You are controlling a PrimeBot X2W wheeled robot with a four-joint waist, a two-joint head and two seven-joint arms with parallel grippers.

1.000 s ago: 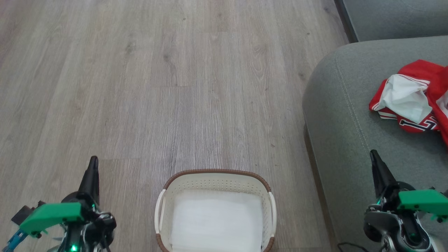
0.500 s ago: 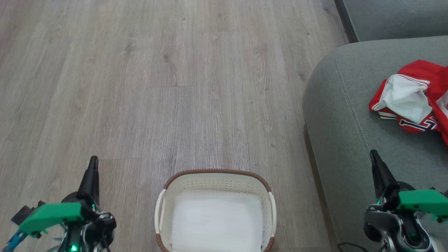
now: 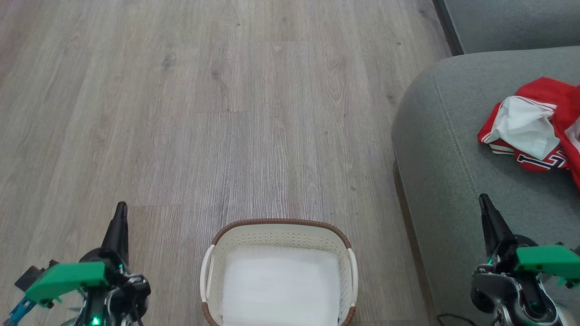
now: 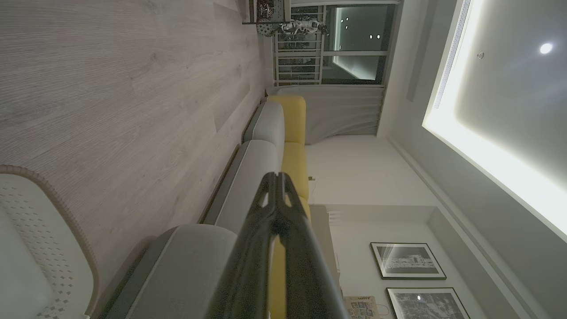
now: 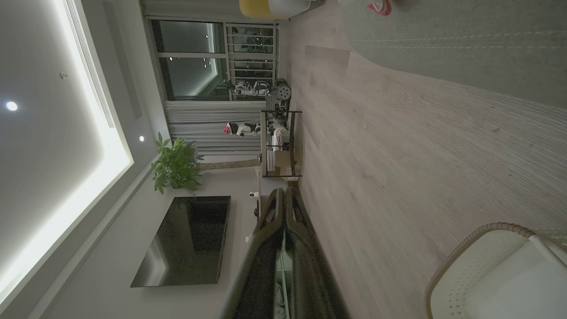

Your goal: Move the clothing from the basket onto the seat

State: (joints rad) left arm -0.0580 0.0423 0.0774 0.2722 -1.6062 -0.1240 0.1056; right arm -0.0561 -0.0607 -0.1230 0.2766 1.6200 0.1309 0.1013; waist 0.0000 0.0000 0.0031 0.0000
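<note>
1. Clothing (image 3: 539,127) lay crumpled on the seat (image 3: 453,149), toward the right edge of the head view. Red shiny fabric, a white panel turned up on top, white stripes and white-edged black numerals along the near edge. Part of it ran off the frame on the right.
2. Basket (image 3: 281,233) sat on the wood floor (image 3: 226,113) at the bottom centre of the head view, near the seat's rounded front corner, with a strip of floor between them. The flat white sheet (image 3: 281,285) covered its bottom.
3. Left gripper (image 3: 120,213) hovered over the floor left of the basket, clear of it. Fingers were pressed together, nothing between them.
4. Right gripper (image 3: 484,199) hovered over the near part of the seat, apart from the clothing. Fingers were closed tip to tip, nothing held.
5. Left wrist view: the left gripper (image 4: 277,177) was closed and pointed along the sofa run. The basket's perforated wall (image 4: 40,221) was at lower left, the seat corner (image 4: 186,266) just beside the fingers, and yellow back cushions (image 4: 294,128) lay behind.
6. Right wrist view: the right gripper (image 5: 283,192) was closed over the floor. The basket (image 5: 469,261) was at lower right, the seat (image 5: 465,40) ran along the top, and a scrap of the clothing (image 5: 380,6) showed at the top edge.
</note>
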